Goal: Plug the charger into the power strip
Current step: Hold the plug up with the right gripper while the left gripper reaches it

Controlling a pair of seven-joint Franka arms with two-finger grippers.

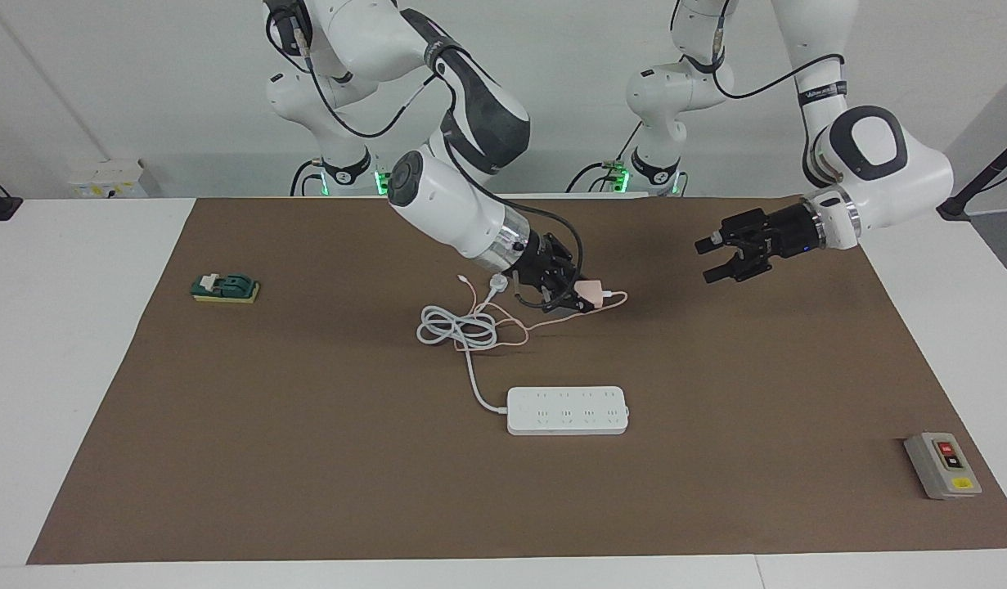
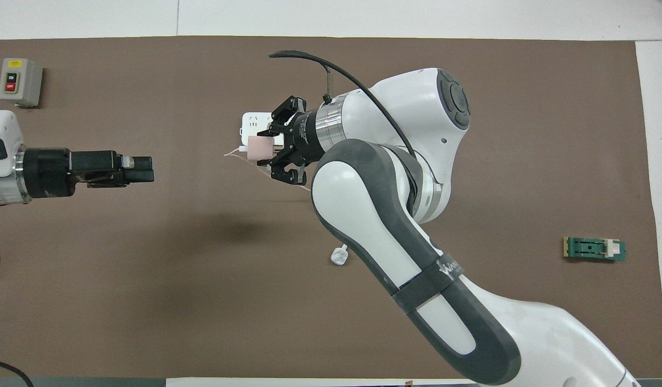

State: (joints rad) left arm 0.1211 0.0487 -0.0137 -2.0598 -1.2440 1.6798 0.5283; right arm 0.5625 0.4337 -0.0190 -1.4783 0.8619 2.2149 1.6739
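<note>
My right hand (image 1: 589, 298) is matt black plastic behind a polished metal wrist ring, and it pinches the charger (image 1: 590, 291), a smooth, satiny pink plastic cube. My arm shells are glossy white plastic. The power strip (image 1: 567, 410) looks like smooth white plastic with a soft sheen. The brown mat (image 1: 307, 458) covering my worktop is matt, paper-like.

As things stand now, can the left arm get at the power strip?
Probably yes: the open left gripper holds nothing, and the power strip lies uncovered; the right gripper, shut on the pink charger, hangs nearer the robots.
</note>
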